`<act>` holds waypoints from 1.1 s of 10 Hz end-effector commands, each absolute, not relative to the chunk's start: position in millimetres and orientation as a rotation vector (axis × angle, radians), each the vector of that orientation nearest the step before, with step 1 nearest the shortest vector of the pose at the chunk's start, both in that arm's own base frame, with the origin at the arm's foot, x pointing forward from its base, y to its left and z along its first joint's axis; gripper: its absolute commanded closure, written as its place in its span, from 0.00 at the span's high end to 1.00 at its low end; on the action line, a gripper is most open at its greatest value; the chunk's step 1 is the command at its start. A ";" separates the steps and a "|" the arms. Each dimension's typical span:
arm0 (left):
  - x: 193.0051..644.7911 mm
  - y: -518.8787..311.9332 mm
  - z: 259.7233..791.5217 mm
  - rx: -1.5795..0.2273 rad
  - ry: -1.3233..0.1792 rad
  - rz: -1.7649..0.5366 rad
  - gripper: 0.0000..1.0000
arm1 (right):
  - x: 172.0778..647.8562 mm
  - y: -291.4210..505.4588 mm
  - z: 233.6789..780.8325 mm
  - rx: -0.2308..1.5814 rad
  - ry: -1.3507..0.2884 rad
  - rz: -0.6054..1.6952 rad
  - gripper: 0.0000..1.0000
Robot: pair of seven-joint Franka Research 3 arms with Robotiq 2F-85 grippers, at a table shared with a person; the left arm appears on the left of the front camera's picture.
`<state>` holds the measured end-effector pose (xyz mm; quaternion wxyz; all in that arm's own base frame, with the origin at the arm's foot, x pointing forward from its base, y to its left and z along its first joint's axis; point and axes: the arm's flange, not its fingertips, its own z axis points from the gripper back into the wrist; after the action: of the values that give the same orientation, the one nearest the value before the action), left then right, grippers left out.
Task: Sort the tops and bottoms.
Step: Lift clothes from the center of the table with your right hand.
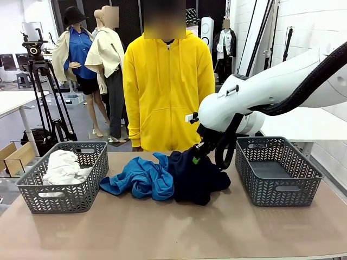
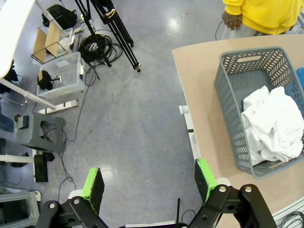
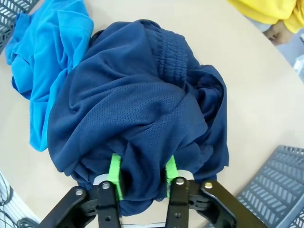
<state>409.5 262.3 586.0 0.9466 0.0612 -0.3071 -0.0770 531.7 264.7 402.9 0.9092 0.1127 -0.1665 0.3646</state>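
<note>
I inspected all three camera views and can read no text, label, brand, number or sign on anything in them.

This looks like a robot lab, a room for tests. A big white robot arm (image 1: pixel 271 89) reaches over a brown table (image 1: pixel 162 227), a camera (image 1: pixel 33 50) sits on a tripod (image 1: pixel 39 76) close by, and black cables (image 2: pixel 97 46) lie in a heap on the shiny grey floor (image 2: pixel 137 123) near a clear box (image 2: pixel 59 71). A white table (image 1: pixel 13 100) stands farther back with what may be screens (image 1: pixel 8 60), though they are too small to be sure.
</note>
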 end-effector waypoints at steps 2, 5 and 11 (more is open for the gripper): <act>406.0 264.4 584.9 0.131 -0.623 -0.168 1.00 | 531.0 263.5 407.6 0.217 -0.358 0.744 0.00; 406.0 264.4 584.9 0.131 -0.623 -0.168 1.00 | 530.4 259.8 429.2 0.208 -0.398 0.760 0.00; 406.0 264.4 584.9 0.131 -0.623 -0.168 1.00 | 526.5 259.2 571.0 0.114 -0.613 0.833 0.00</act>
<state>409.4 262.3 585.9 0.9466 0.0612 -0.3071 -0.0769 526.5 258.1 553.4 0.8704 0.0674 -0.2880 0.3935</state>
